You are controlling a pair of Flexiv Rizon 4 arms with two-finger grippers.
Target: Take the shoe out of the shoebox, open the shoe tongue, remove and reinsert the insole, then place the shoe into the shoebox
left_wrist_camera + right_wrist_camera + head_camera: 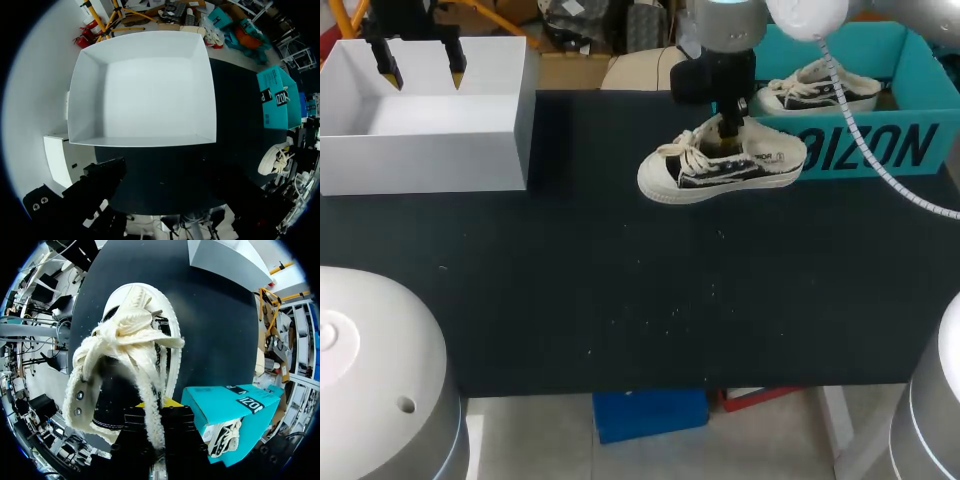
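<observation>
A cream and black sneaker (720,165) is over the dark table, just in front of the teal shoebox (865,150). My right gripper (728,133) comes down from above and is shut on the shoe's opening near the tongue. In the right wrist view the sneaker (132,340) fills the space ahead of the right gripper (155,405), laces loose, toe pointing away. A second sneaker (820,90) lies inside the teal shoebox (235,407). My left gripper (420,68) hangs open above the white box (420,135), holding nothing.
The white box (145,90) stands open at the table's back left, under my left wrist. Beyond it are the teal shoebox (277,97) and the held sneaker (275,157). Dark table surface (620,290) spreads across the front and middle.
</observation>
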